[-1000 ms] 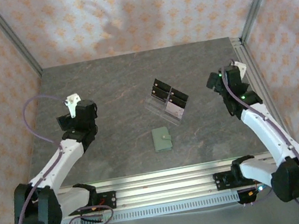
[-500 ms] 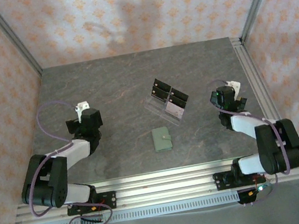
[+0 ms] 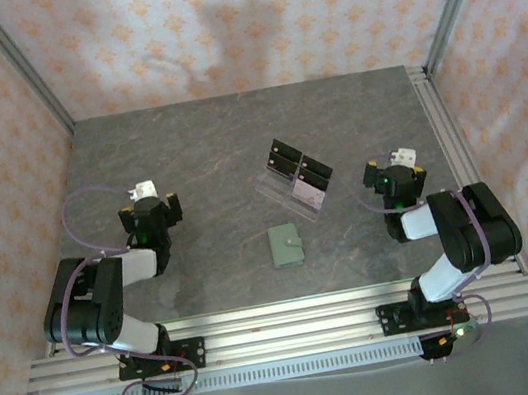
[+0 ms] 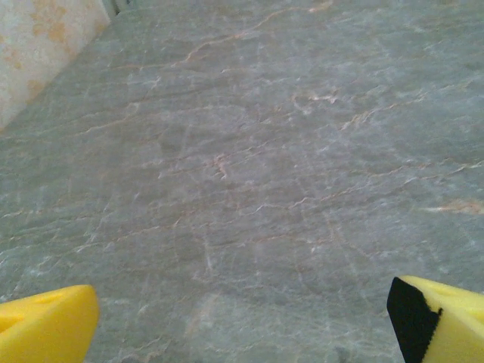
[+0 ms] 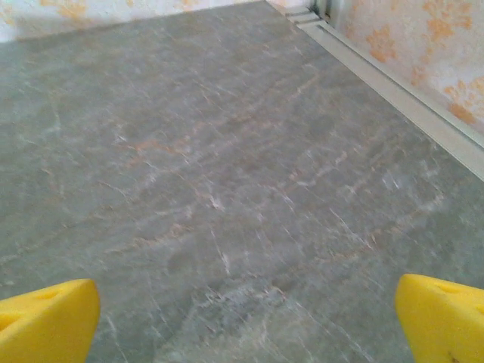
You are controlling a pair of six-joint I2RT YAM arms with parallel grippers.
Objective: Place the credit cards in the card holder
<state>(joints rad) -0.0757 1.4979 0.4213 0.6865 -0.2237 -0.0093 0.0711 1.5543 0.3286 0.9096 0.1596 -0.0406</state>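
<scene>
Top view: card holder (image 3: 287,245) lies flat and closed on the grey stone table (image 3: 193,138), snap tab on its right edge. It sits near the front middle of the table. Nothing touches it.

Credit cards (image 3: 298,169) are just beyond the card holder, slightly to its right, standing tilted in a clear tiered stand (image 3: 284,194). Some are black; at least one is pale with a dark strip. The exact count is too small to tell. Cards and card holder are apart, with a strip of bare table between them.

Left arm (image 3: 119,272) is folded up well to the left of the card holder, its wrist a bit beyond the holder's far edge. Right arm (image 3: 452,227) is folded up well to the right of the card holder, wrist at about the same depth. The card holder sits between them, roughly midway.

From above the jaws are too small to read; the wrist cameras settle it. Left gripper (image 4: 242,333): released, yellow fingertips (image 4: 45,333) at opposite lower corners, bare stone between, nothing held. A scrap of patterned wall shows top left. Right gripper (image 5: 246,321): released too, yellow fingertips (image 5: 45,321) spread just as wide over bare stone, empty. A metal rail (image 5: 393,83) and patterned wall run along the right side there.
</scene>
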